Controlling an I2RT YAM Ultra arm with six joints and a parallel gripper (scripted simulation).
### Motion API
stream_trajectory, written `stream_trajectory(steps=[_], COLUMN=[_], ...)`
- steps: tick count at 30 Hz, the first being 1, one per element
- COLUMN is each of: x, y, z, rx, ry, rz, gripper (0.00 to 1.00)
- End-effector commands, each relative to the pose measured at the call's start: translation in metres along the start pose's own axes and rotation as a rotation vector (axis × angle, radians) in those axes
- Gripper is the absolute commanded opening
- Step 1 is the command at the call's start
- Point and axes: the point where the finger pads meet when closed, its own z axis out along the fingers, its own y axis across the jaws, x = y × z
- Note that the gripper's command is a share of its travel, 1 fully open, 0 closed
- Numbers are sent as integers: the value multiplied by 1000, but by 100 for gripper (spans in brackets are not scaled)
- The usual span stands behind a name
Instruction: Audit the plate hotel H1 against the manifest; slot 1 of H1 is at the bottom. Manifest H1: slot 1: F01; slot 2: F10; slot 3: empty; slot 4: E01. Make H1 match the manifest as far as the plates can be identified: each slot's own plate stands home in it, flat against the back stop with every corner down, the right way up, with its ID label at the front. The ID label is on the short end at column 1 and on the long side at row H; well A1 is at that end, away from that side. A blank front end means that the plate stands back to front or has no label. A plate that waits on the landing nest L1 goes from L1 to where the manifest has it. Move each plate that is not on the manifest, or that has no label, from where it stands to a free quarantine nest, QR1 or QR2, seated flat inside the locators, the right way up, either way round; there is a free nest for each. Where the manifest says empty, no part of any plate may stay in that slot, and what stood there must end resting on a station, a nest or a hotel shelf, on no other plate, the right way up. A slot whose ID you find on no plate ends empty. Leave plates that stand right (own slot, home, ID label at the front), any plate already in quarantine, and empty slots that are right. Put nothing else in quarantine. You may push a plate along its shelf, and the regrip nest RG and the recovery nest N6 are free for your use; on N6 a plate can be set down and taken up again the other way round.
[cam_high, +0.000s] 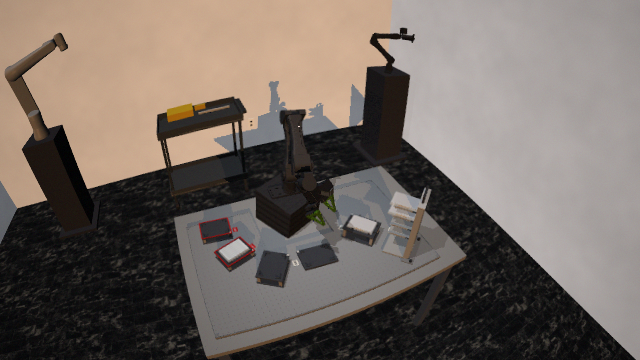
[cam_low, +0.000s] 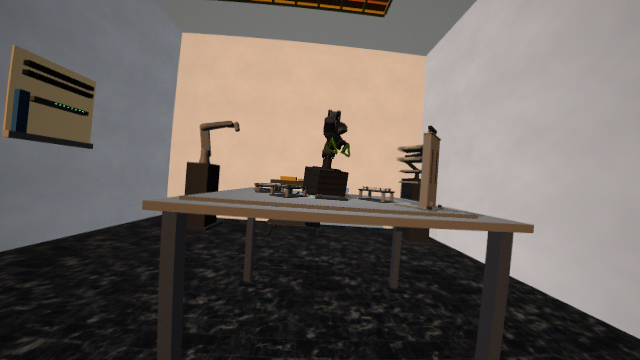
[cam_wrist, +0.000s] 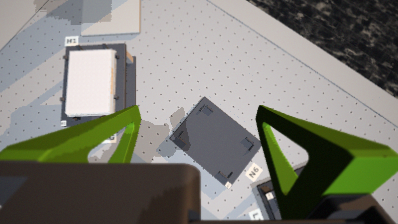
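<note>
The plate hotel H1 (cam_high: 406, 224) stands at the table's right, and it also shows in the exterior view (cam_low: 424, 170). Pale plates lie on its shelves; their labels are too small to read. A white plate (cam_high: 361, 225) lies on a dark nest just left of the hotel, and it also shows in the wrist view (cam_wrist: 91, 81). My gripper (cam_high: 322, 210) is open and empty. It hovers above the table between my base and that plate. In the wrist view my gripper (cam_wrist: 198, 111) looks down on the empty nest N6 (cam_wrist: 216, 139).
Two red-edged quarantine nests lie at the table's left: one empty (cam_high: 216, 229), one holding a white plate (cam_high: 235, 251). An empty dark nest (cam_high: 273, 267) lies next to N6 (cam_high: 317, 256). My base block (cam_high: 282, 207) stands mid-table. A cart (cam_high: 202, 145) and two arm pedestals stand beyond.
</note>
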Motion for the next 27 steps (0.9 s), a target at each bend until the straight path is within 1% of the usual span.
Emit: stream_trajectory(steps=[1,15,17,22,27], x=[-9,15,15,23,23], y=[1,-33,-33,-44,-44], z=[-5,-27,-27,-35,-35], rx=[-29,-29,-29,-29,-29], ry=[-33,-31,-31,-30,-30], rz=[-44,-45,-45,-45,-45], gripper=[100,100,100,100,100])
